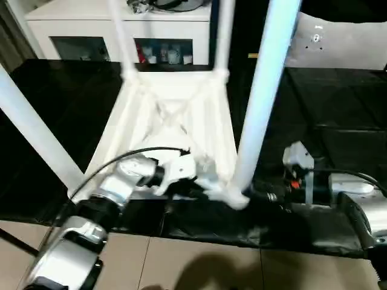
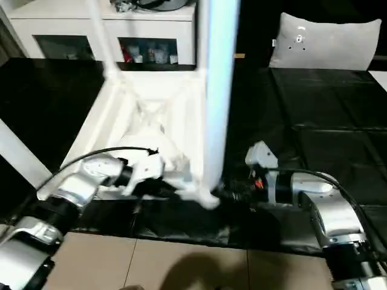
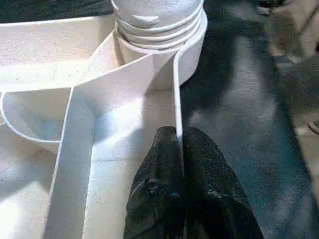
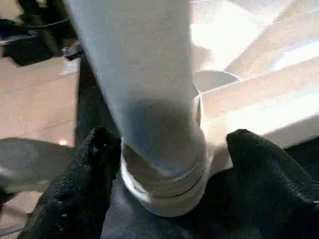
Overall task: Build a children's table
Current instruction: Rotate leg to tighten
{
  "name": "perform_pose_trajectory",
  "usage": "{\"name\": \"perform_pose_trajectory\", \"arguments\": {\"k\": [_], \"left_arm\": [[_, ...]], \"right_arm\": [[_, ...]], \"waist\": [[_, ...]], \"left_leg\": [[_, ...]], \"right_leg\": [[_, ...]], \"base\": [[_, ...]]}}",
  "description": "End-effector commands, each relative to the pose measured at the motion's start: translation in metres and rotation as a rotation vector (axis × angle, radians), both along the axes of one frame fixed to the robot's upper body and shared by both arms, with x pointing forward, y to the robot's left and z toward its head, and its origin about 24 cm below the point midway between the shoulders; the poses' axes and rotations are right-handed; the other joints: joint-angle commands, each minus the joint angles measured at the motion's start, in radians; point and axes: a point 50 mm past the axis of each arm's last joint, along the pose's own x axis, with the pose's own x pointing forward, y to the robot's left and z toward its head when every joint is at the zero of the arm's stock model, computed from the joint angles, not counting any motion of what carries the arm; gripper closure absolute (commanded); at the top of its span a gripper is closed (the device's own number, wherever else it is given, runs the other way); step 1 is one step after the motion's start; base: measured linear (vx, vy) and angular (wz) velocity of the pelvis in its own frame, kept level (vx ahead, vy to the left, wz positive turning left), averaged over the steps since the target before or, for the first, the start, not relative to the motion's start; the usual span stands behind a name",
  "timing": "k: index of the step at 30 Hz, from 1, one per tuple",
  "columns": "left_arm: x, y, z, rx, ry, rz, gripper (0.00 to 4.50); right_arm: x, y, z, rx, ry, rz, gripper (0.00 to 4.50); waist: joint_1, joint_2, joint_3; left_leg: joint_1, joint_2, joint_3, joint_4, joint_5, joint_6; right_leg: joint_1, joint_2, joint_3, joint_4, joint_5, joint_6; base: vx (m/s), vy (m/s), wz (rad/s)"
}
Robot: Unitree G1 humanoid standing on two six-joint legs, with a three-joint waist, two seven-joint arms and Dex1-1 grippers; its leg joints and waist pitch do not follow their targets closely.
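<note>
No writing is legible. The left gripper (image 3: pixel 180 149) pinches the upturned children's table (image 1: pixel 175 121) rim; the right gripper (image 4: pixel 169 169) straddles a screwed-in leg (image 4: pixel 149 99), fingers spread.

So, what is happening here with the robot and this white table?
The robot is assembling the table, which lies upside down on a black surface. The left pincer is shut on the table's thin rim. The right pincer is open around the base of a leg standing in its corner socket.
</note>
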Motion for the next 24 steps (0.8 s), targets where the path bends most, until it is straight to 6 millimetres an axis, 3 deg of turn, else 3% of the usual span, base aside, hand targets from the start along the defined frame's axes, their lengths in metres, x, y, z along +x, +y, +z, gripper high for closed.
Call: {"name": "perform_pose_trajectory", "arguments": {"k": [1, 2, 6, 7, 9, 13, 19, 20, 24], "left_arm": [[-0.006, -0.004, -0.003, 0.034, 0.013, -0.098, 4.5], [-0.007, -0.004, -0.003, 0.04, 0.019, -0.118, 4.5], [-0.007, -0.003, -0.005, 0.049, 0.022, -0.137, 4.5], [-0.007, -0.003, -0.004, 0.048, 0.023, -0.14, 4.5], [-0.007, -0.003, -0.004, 0.047, 0.023, -0.14, 4.5], [-0.007, -0.002, -0.004, 0.048, 0.025, -0.14, 4.5], [-0.007, -0.002, -0.005, 0.041, 0.035, -0.134, 4.5], [-0.007, -0.006, -0.004, 0.02, 0.042, -0.109, 4.5], [-0.004, -0.017, -0.004, -0.013, 0.044, -0.014, 4.5]], "right_arm": [[0.004, 0.002, 0.006, 0.013, -0.017, 0.035, 1.11], [0.004, 0.004, 0.007, 0.027, -0.001, 0.065, 1.21], [0.004, 0.008, 0.007, 0.05, 0.037, 0.116, 1.46], [0.004, 0.008, 0.007, 0.059, 0.053, 0.124, 1.66], [0.003, 0.009, 0.006, 0.072, 0.072, 0.134, 1.84], [0.001, 0.01, 0.005, 0.083, 0.096, 0.146, 2.22], [-0.004, 0.013, 0.005, 0.144, 0.126, 0.153, 2.57], [-0.006, 0.017, 0.006, 0.188, 0.126, 0.141, 2.63], [-0.003, 0.026, 0.003, 0.168, 0.116, 0.045, 2.91]], "waist": [[0.0, -0.026, -0.071], [0.001, -0.031, -0.071], [0.002, -0.03, -0.073], [0.002, -0.039, -0.073], [0.005, -0.034, -0.073], [0.006, -0.039, -0.073], [0.006, -0.038, -0.07], [0.006, -0.032, -0.07], [0.002, -0.032, -0.069]], "left_leg": [[0.001, 0.067, -0.016, -0.061, -0.057, 0.138], [-0.001, 0.067, -0.017, -0.062, -0.055, 0.138], [0.001, 0.069, -0.017, -0.061, -0.055, 0.135], [0.0, 0.069, -0.016, -0.061, -0.052, 0.138], [0.0, 0.07, -0.017, -0.061, -0.044, 0.136], [0.0, 0.069, -0.017, -0.061, -0.046, 0.132], [0.0, 0.067, -0.017, -0.064, -0.074, 0.111], [0.001, 0.068, -0.018, -0.065, -0.076, 0.107], [0.001, 0.069, -0.019, -0.068, -0.083, 0.095]], "right_leg": [[0.061, -0.077, 0.061, -0.06, -0.256, -0.175], [0.062, -0.078, 0.062, -0.057, -0.251, -0.176], [0.062, -0.079, 0.062, -0.054, -0.226, -0.186], [0.064, -0.079, 0.063, -0.054, -0.218, -0.188], [0.064, -0.08, 0.063, -0.053, -0.219, -0.188], [0.064, -0.08, 0.063, -0.053, -0.222, -0.187], [0.065, -0.08, 0.062, -0.063, -0.287, -0.164], [0.065, -0.08, 0.061, -0.064, -0.288, -0.163], [0.065, -0.078, 0.06, -0.064, -0.281, -0.167]], "base": [[0.0, 0.0, 0.0], [0.0, 0.0, 0.0], [0.0, 0.0, 0.0], [0.0, 0.0, 0.0], [0.0, 0.0, 0.0], [0.0, 0.0, 0.0], [0.0, 0.0, 0.0], [0.0, 0.0, 0.0], [0.0, 0.0, 0.0]]}}
